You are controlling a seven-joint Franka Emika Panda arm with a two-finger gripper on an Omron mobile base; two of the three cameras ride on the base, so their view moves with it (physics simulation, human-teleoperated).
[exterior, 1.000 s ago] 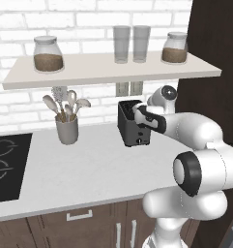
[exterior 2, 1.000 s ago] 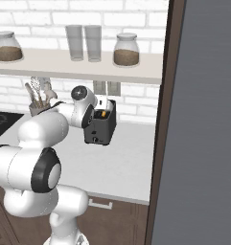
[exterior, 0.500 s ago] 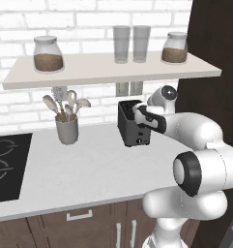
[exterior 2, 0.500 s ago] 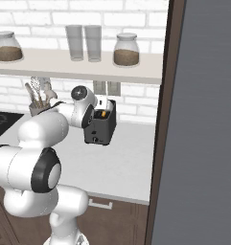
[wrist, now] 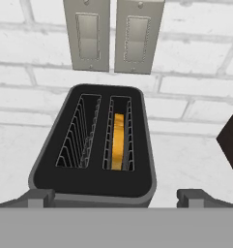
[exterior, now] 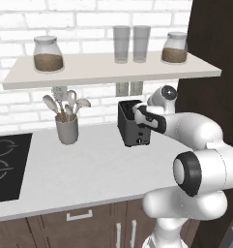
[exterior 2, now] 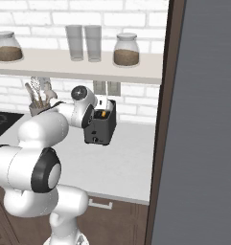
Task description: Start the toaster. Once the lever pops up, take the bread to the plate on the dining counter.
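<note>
- Boxy dark grey two-slot toaster point(wrist: 91, 177) stands upright on the worktop by the brick wall.
- Tan-yellow bread slice point(wrist: 118, 140) sits sunk in its right slot.

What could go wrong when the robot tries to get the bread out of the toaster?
The bread sits deep in the right slot of the toaster, between thin wire guides. The open jaws of the gripper might catch those wires or the slot edge instead of the slice. The toaster also looks small and loose on the counter, so a bump from the arm might push or tip it.
</note>
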